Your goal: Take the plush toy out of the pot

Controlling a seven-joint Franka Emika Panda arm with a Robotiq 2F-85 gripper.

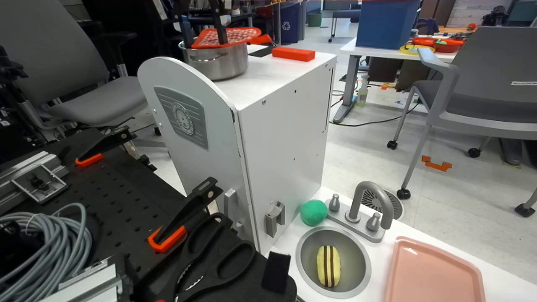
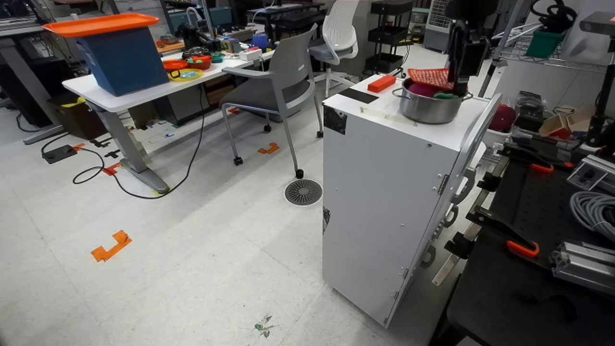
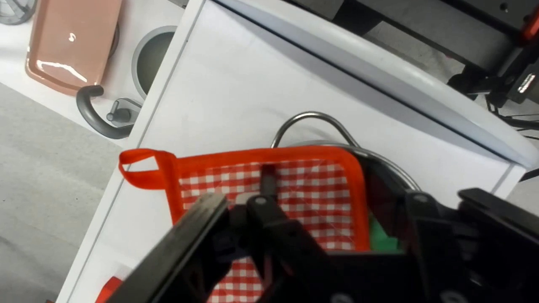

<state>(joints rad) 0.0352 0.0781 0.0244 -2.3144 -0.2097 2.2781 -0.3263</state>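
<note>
dark and slightly blurred, the gripper [image 3: 324, 185] spread across the lower part of the wrist view. its jaws stood apart, one finger over a red-checked potholder [image 3: 236, 176], its mate past that cloth's edge; whether they pinched anything, i could not tell. just beside the edge showed a bright green patch of the plush toy [image 3: 383, 237].

in an exterior view the toy gave more colour: a rounded, deep magenta-pink mass partly beneath the potholder, the green part near the gripper. it sat inside the pot [image 2: 430, 110], shiny silver-grey and straight-sided, which stood on a white cabinet [image 2: 379, 206] near an orange-red block [image 2: 382, 83].

in an exterior view, too, the potholder tilted across the pot's mouth; well below, a yellow-and-brown striped oblong [image 1: 328, 266] lay in a round sink [image 1: 352, 253], a green ball [image 1: 314, 212] just outside it.
</note>
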